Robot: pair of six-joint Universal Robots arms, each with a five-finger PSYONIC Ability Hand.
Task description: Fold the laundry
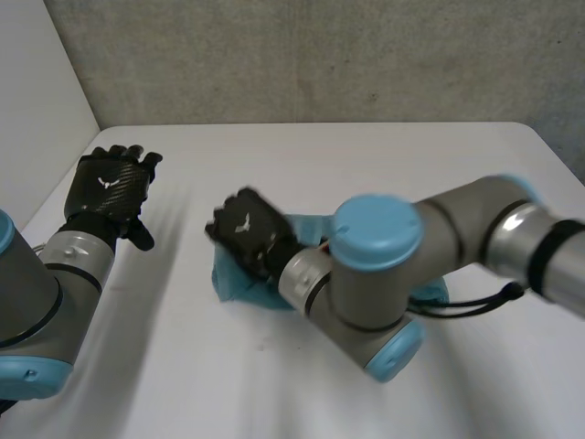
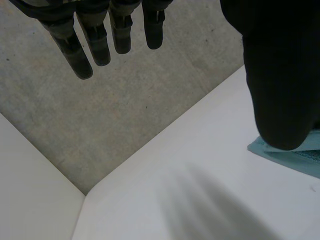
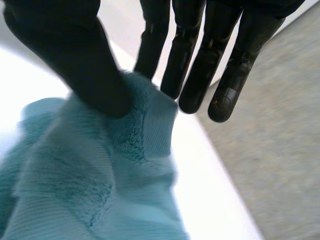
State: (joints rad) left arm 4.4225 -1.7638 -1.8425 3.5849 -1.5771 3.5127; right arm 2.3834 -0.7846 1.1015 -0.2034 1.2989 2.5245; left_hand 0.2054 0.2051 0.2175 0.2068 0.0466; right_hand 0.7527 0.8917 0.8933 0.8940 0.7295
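The teal cloth (image 3: 100,175) looks fluffy and ribbed, the white table (image 1: 228,384) smooth and matt.

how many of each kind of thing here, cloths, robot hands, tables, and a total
teal cloth: 1
robot hands: 2 (left hand, right hand)
white table: 1
total: 4

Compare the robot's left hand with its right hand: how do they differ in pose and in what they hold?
The left hand holds nothing; the right hand pinches an edge of the teal cloth between thumb and fingers. The left hand hangs apart from the cloth, toward the left side of the table; the right hand is on the cloth, nearer the table's middle. Both are black, with fingers held fairly straight.
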